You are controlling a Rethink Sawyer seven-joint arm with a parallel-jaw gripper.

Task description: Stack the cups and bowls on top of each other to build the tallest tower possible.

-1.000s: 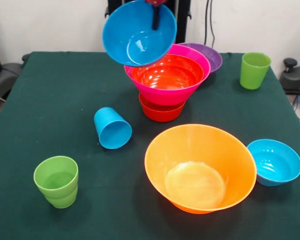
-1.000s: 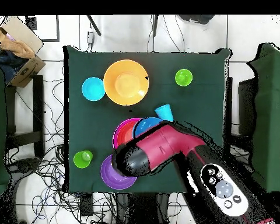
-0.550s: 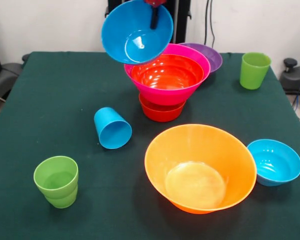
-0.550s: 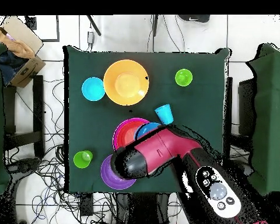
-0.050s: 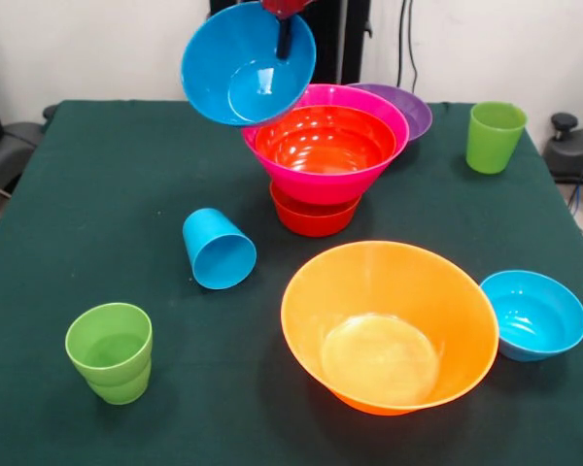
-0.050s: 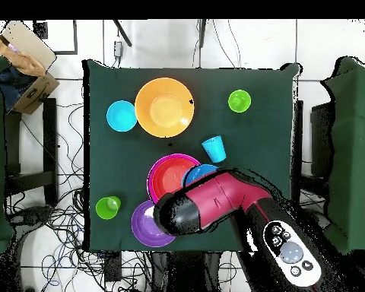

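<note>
The claw [image 5: 284, 29] comes in at the top edge of the front view and is clenched on the rim of the blue bowl [image 5: 247, 64], which hangs in the air, tilted so that its opening faces the camera. This bowl is above the counter [image 5: 107, 194] and just to the left of the tower [image 5: 325, 155], with its lower edge overlapping the tower's rim in the picture; I cannot tell if they touch. The tower is made of a small red-orange bowl [image 5: 311, 218] at the bottom, the large pink bowl [image 5: 321, 180] on it, and the medium red-orange bowl [image 5: 323, 144] sitting inside the pink one. The purple bowl [image 5: 408, 107] stands just behind the tower. The large orange bowl [image 5: 389, 325] stands nearer the camera, and the small blue bowl [image 5: 532, 315] is just beside it on the right. The sky blue cup [image 5: 218, 249] lies on its side, between the tower and a lime green cup [image 5: 110, 351] that stands upright at the front left. A second lime green cup [image 5: 493, 136] stands upright at the far right. In the overhead view the red and black arm [image 6: 216, 209] covers part of the blue bowl and the purple bowl.
</note>
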